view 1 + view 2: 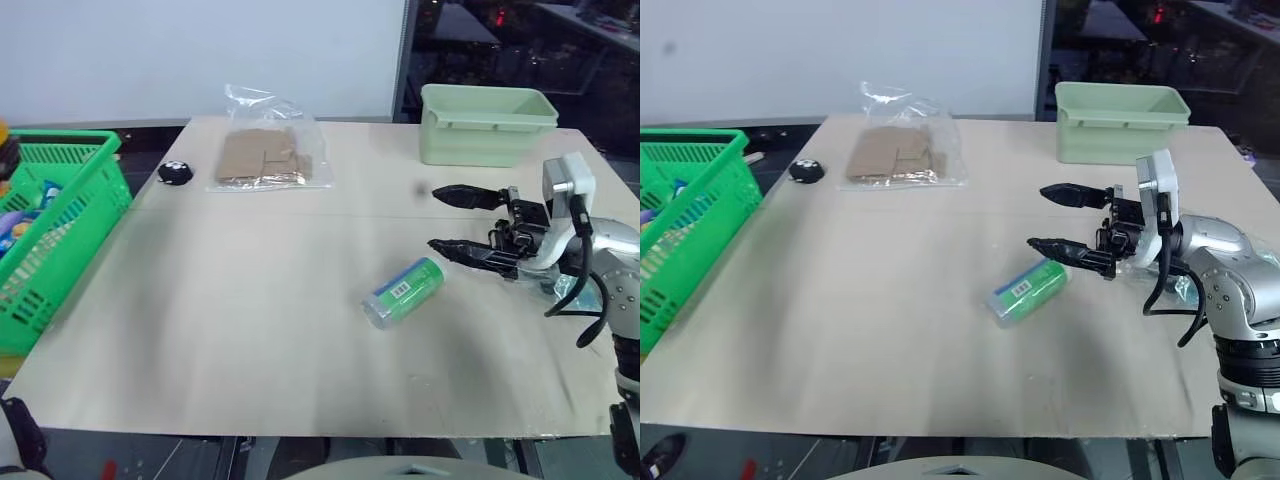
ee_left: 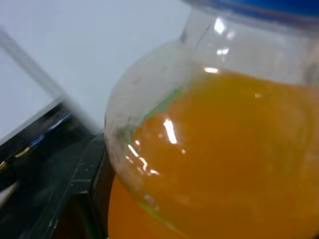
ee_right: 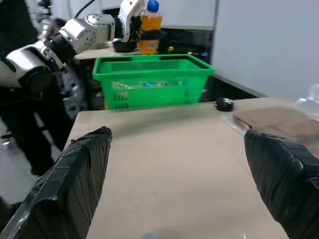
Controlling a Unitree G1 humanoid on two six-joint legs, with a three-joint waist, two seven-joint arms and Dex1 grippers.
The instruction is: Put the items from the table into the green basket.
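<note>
The table (image 1: 250, 330) is mostly bare board, with its widest open stretch running from the near edge up through the middle and across to the left edge. The green basket (image 1: 60, 230) stands off that left edge, its lattice wall close against the board and its rim rising above the tabletop; some colourful packets lie inside it. In the right wrist view the left gripper (image 3: 144, 34) is raised above the basket's far side, closed on the orange-drink bottle (image 3: 150, 25), which stands upright in the grip with its blue cap on top; the left wrist view shows that bottle pressed close against the camera. The green cylindrical container (image 1: 403, 292) lies on its side right of the table's centre, white label up, with free board all round it. To its right the right gripper (image 1: 466, 222) hovers well above the table, pointing left, its two black fingers spread wide with nothing between them; the lower fingertip looks just beside the container's upper end, but is well above it and not touching. Along the far edge sit a small black object (image 1: 175, 172) towards the left, a clear bag holding flat brown cardboard (image 1: 268, 155) beside it, and a pale mint tub (image 1: 485, 122) at the far right corner, well apart from the container.
</note>
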